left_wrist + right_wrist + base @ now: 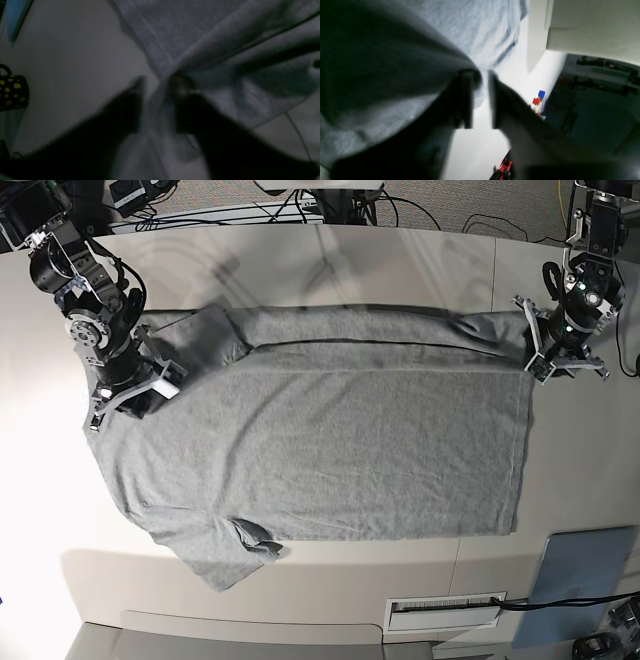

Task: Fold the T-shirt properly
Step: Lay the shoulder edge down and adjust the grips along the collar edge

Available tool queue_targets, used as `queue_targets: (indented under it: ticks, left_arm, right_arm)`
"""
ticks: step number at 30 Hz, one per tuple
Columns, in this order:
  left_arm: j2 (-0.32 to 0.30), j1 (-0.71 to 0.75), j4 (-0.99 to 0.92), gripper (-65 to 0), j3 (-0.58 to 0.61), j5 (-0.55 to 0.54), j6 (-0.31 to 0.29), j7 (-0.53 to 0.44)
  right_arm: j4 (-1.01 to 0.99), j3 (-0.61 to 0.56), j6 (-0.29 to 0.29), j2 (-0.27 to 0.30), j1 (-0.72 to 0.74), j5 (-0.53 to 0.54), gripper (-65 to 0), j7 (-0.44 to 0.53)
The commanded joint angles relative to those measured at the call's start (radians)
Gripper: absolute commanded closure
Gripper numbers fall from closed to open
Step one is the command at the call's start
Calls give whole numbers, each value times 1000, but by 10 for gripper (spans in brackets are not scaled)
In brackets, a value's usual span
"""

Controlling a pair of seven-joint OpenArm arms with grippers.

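The left gripper's (pixel 157 86) two dark, blurred fingers (pixel 132 100) stand parted over a bunched fold of the grey T-shirt (pixel 200 45), cloth showing in the gap between them. The shirt spreads in creases up and to the right across a pale table (pixel 70 62). A black bag with yellow dots (pixel 12 90) sits at the left edge.

T-shirt (pixel 330 450) spread flat mid-table (pixel 300 260); my right gripper (pixel 130 390) at its one end, my left gripper (pixel 560 355) at the opposite.
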Motion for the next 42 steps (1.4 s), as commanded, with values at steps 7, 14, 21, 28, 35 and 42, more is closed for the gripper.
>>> queue_targets:
  ticks: [7,14,21,28,35,42]
  left_arm:
    - [-19,-7,13,-383,-9,-75,76,95]
    - [3,41,14,-23,-9,-315,76,137]
    - [110,77,14,0,-10,-344,185,103]
    - [188,53,14,0,-10,-344,192,68]
    - [193,63,-55,0,-10,-309,187,77]
    - [156,157,-97,0,-10,-208,187,77]
  right_arm:
    - [10,10,-142,17,22,54,-254,-135]
    - [10,11,-283,17,-67,217,-114,-208]
    - [5,28,-413,-5,-142,185,0,-148]
    - [-72,191,-354,-112,-142,370,0,-100]
    - [-156,227,-268,-152,-159,465,0,-124]
    - [-153,227,-269,-143,-273,387,0,-100]
